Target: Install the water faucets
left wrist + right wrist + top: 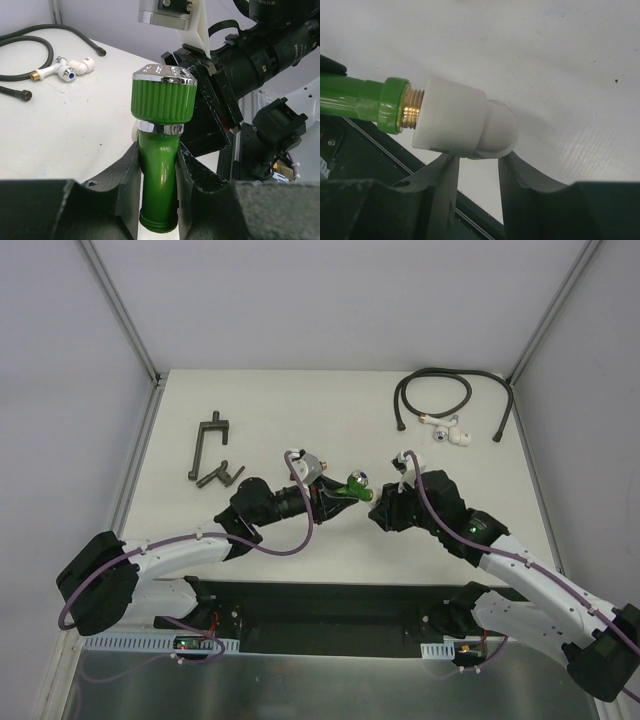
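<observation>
Green faucet [162, 100], clamped in left claw [159, 156], enters white elbow [455, 120], right claw [475, 167] closing on it. Next, probably: screw threads home.

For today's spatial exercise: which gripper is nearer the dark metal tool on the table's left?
Left. The left gripper sits right of the dark metal tool; the right gripper lies farther right, beyond it.

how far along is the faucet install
Done: the left hand grips the green faucet, and the faucet's brass threads look started in the white elbow fitting. In hand: screwing them together, the right hand closing on the elbow; threads show at the joint. Left: seating it fully; the black hose and the other white fittings lie untouched far right on the table.
</observation>
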